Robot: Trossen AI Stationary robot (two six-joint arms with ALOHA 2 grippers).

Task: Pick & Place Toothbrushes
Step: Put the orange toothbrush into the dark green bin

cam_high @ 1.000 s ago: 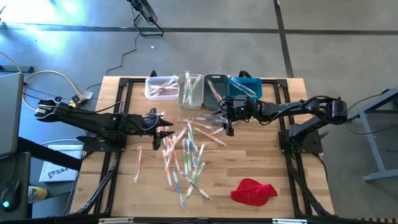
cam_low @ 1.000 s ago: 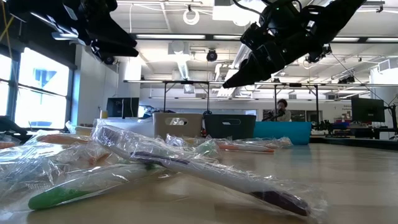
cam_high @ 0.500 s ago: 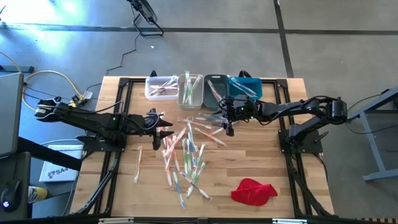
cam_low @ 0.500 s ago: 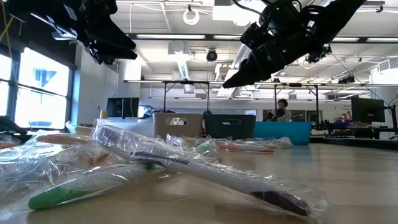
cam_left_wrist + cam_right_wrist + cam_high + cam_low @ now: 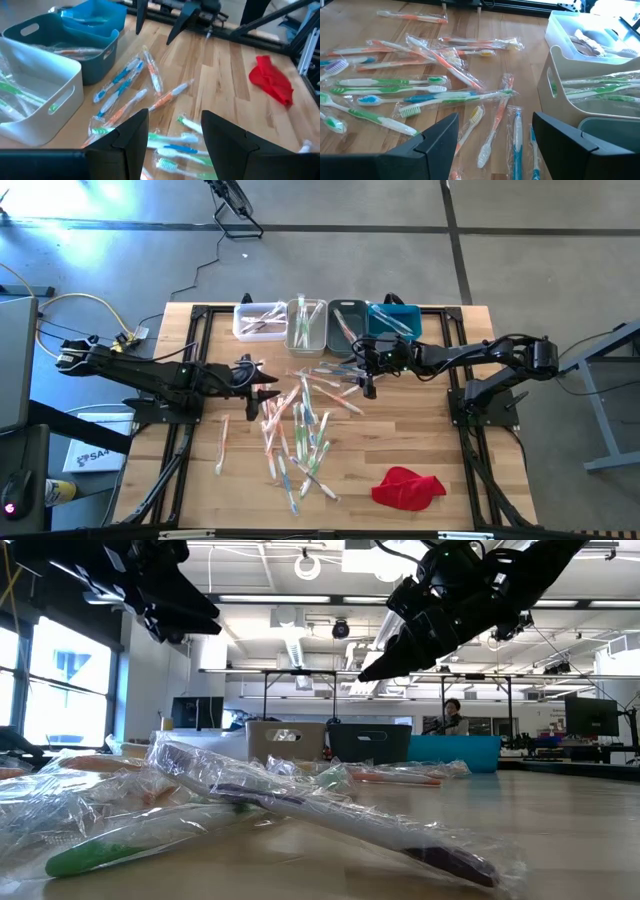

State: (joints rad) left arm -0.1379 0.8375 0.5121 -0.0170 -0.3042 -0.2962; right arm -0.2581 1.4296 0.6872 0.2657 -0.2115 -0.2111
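Both arms hang over the pile with nothing in hand. The toothbrushes (image 5: 295,425) lie scattered in their clear wrappers across the middle of the bench (image 5: 420,450), thickest at the centre and trailing toward the near edge, while a few already sit in the row of bins (image 5: 325,322) along the far edge.

To do the pick well, I'd say each arm should choose a brush lying apart from its neighbours, come straight down across the handle, and close on the handle rather than loose wrapper, which looks slippery.

The left gripper (image 5: 268,388) reaches in high from the left edge, its fingers (image 5: 132,137) spread and empty above the pile's left side. The right gripper (image 5: 367,378) stretches in from the right edge, just before the bins, its fingers (image 5: 440,137) likewise parted, holding nothing.
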